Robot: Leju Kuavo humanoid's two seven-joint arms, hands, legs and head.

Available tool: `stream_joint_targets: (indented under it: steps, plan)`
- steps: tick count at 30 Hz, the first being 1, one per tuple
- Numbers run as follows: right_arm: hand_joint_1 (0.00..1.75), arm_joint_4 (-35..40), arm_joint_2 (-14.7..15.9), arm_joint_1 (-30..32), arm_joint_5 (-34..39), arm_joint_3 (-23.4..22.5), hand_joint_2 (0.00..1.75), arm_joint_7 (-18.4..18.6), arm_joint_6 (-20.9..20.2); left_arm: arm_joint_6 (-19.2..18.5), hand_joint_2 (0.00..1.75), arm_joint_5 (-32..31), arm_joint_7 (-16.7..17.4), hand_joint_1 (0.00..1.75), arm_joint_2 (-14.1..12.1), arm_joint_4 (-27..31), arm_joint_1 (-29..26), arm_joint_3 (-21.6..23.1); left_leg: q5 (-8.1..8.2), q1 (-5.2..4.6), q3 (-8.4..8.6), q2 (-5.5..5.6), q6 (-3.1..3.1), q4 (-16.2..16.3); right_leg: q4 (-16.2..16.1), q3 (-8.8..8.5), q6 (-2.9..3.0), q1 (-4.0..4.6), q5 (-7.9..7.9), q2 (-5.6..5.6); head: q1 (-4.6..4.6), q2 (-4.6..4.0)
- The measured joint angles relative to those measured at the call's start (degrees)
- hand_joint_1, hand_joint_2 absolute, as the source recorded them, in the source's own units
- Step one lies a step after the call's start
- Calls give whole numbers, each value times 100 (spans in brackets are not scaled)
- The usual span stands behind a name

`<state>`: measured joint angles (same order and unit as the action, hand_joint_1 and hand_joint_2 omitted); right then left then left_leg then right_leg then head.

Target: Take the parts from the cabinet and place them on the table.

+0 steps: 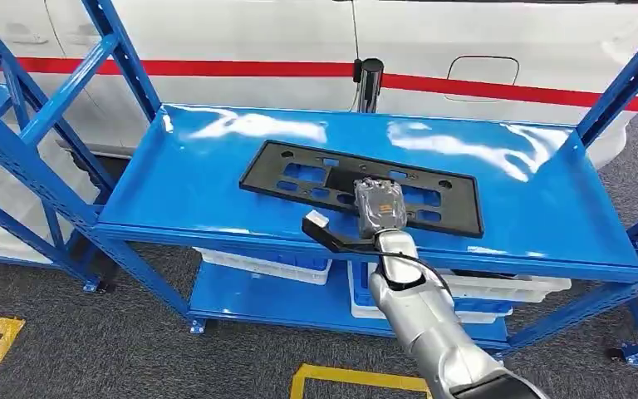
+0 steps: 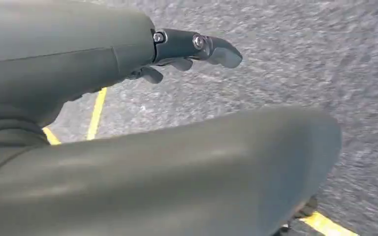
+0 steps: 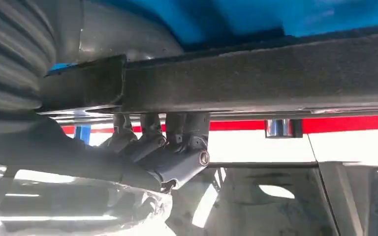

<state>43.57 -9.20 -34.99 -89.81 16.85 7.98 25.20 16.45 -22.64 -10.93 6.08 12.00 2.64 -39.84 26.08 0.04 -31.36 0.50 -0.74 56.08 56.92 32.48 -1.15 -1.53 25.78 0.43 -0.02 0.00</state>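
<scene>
Black plastic frame (image 1: 357, 186) is lying under the right hand (image 1: 380, 205), whose fingers (image 3: 162, 147) are curling round its near edge; lift level, keeping it clear of the shelf (image 1: 216, 179) lip.

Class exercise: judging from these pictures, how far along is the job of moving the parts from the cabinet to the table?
Early stage. Nothing looks delivered yet. In hand: the right robot hand grips the near edge of the flat black plastic frame, which lies on the glossy blue metal shelf. The left robot hand hangs open above the floor. Left: lifting and carrying the frame to the table.
</scene>
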Motion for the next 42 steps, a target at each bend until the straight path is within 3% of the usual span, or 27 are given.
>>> stream_joint_targets:
  steps: [3, 5, 9, 13, 19, 20, 26, 27, 28, 29, 35, 42]
  plan:
    - [175, 623, 50, 280, 394, -81, 175, -447, 193, 548, 0, -154, -1070, 0, 18, 33, 6, -26, 0, 0, -10, 2, 0, 1, 0, 6, 0, 0, 0, -1, 2, 0]
    - [175, 1289, 81, 512, 810, -140, 175, -815, 409, 901, 0, -156, -1418, 0, 48, 46, 22, -118, 2, 0, -12, 1, -3, 0, 0, 7, 0, -6, 0, 1, 2, 0]
    - [175, 2178, 125, 775, 1032, -177, 175, -960, 455, 1028, 0, -145, -1572, 0, 79, 61, 27, -243, 5, -1, -14, -2, -5, 0, 0, 18, 0, -7, 0, 3, 2, 0]
    - [175, 3085, 199, 1143, 1654, -177, 175, -1362, 833, 853, 0, -37, -1908, 0, 111, 79, 27, -435, 4, -2, -27, 1, -5, 0, 0, 26, 0, -7, 0, 0, 0, 0]
    - [175, 4562, 424, 1675, 1834, -142, 175, -1528, 1010, 746, 0, -129, -1950, 0, 140, 76, 35, -507, 11, -3, -31, -5, -11, 0, -1, 27, -1, -14, 1, 7, 0, 0]
    - [175, 4677, 450, 1719, 1841, -140, 175, -1530, 1010, 746, 175, -136, -1952, 0, 142, 76, 43, -525, 11, -3, -31, -4, -11, 0, -1, 28, 0, -14, 2, 5, 2, 0]
    - [175, 5262, 662, 2045, 1847, -79, 175, -1653, 1290, 744, 175, -302, -1652, 0, 192, 68, 44, -531, 11, -3, -32, 1, -11, 0, -1, 28, 0, -14, 2, 1, 0, 0]
    - [175, 5369, 700, 2135, 1849, -50, 175, -1664, 1338, 694, 0, -320, -1554, 0, 208, 61, 43, -531, 11, -3, -33, 0, -11, 0, -1, 28, 0, -14, 2, 2, 2, 0]
    - [175, 5475, 734, 2213, 1847, -13, 175, -1670, 1379, 639, 0, -358, -1459, 0, 227, 50, 44, -531, 11, -3, -33, -1, -11, 0, -1, 29, 0, -14, 2, 2, 2, 0]
    - [175, 5567, 763, 2285, 1834, 24, 175, -1677, 1397, 583, 175, -394, -1399, 0, 243, 37, 43, -529, 11, -3, -33, -1, -11, 0, -1, 29, 0, -14, 2, 2, 0, 0]
    - [175, 5900, 916, 2373, 1749, 260, 175, -1635, 1228, 167, 175, -387, -1222, 0, 284, 26, 42, -529, 11, -3, -34, 0, -12, 0, -2, 29, 0, -14, 2, 2, 2, 0]
    - [175, 6064, 1084, 2372, 1886, 334, 175, -1548, 1089, 139, 175, -494, -955, 0, 286, 20, 50, -522, 11, -3, -33, 0, -12, 0, -1, 28, 0, -14, 2, 2, 0, 0]
